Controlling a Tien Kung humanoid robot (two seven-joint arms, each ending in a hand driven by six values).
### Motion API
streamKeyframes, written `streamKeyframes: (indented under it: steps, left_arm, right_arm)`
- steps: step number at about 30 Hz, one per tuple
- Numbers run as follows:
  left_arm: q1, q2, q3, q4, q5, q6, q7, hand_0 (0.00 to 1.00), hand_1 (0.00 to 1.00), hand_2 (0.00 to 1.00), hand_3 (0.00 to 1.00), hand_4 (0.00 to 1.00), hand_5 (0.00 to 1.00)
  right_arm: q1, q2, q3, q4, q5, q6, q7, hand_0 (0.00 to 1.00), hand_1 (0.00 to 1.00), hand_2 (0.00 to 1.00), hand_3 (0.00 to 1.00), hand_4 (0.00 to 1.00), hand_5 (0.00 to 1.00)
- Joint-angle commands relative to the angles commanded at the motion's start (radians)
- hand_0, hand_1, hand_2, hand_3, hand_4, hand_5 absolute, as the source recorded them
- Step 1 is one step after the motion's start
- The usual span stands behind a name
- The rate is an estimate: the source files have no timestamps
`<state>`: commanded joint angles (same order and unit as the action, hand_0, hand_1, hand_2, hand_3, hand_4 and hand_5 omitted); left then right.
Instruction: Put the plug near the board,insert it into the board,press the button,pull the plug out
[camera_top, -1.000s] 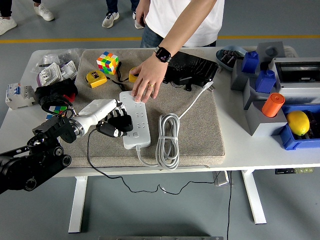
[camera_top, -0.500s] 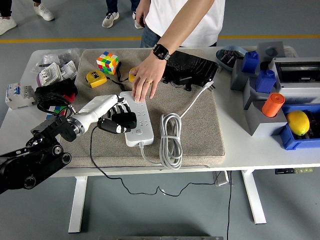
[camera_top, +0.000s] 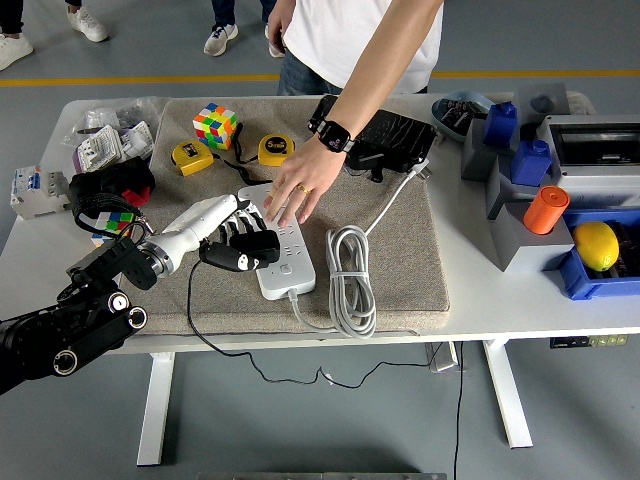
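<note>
- Left hand (camera_top: 228, 238), white with black fingers, is curled around a black plug (camera_top: 243, 252) at the near left edge of the white power strip (camera_top: 281, 243).
- The strip lies on a grey mat (camera_top: 400, 270).
- A person's hand (camera_top: 293, 190) presses the strip's far end.

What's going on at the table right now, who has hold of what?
The robot's left hand grips a black plug at the left edge of the white power strip lying on the grey mat. Whether the plug is seated in a socket cannot be told. A person at the far side rests a hand on the strip's far end, apparently steadying it. The strip's coiled white cable lies to its right. The robot's right arm is out of view.
</note>
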<state>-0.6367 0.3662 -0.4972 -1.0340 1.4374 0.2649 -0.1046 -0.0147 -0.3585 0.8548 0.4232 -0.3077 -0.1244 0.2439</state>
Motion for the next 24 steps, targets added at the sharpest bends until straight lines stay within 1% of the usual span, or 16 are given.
streamKeyframes:
  steps: [1,6,13,21,23,24]
  left_arm:
    - [-0.001,-0.004,0.006,0.002,-0.005,0.006,-0.009,0.230,0.297,0.341,0.488,0.872,0.102]
    - [0.003,-0.004,0.005,-0.001,-0.009,0.029,-0.034,0.229,0.295,0.343,0.488,0.872,0.102]
    - [-0.001,-0.008,0.003,-0.007,-0.008,0.050,-0.059,0.225,0.293,0.341,0.487,0.874,0.104]
    - [0.003,-0.007,0.004,-0.008,0.008,0.046,-0.058,0.222,0.291,0.339,0.486,0.873,0.103]
    - [0.003,-0.007,0.000,-0.010,0.017,0.046,-0.058,0.234,0.298,0.341,0.490,0.880,0.108]
    - [0.006,-0.006,-0.009,-0.013,0.019,0.038,-0.055,0.234,0.298,0.341,0.490,0.880,0.108]
  right_arm:
    - [-0.004,0.001,0.006,0.000,0.000,0.000,0.000,0.708,0.707,0.705,0.595,0.998,0.569]
    - [-0.007,0.000,0.008,0.000,-0.001,0.000,0.000,0.708,0.707,0.705,0.594,0.998,0.568]
    - [-0.006,0.002,0.018,0.001,-0.002,0.000,0.000,0.707,0.707,0.705,0.594,0.998,0.567]
    - [-0.009,0.003,0.021,0.000,-0.002,0.000,0.001,0.708,0.707,0.705,0.594,0.998,0.565]
    - [-0.009,0.003,0.021,0.000,-0.002,0.000,0.001,0.708,0.707,0.705,0.595,0.998,0.564]
    - [-0.009,0.003,0.021,0.001,-0.002,0.000,0.000,0.708,0.707,0.705,0.595,0.998,0.564]
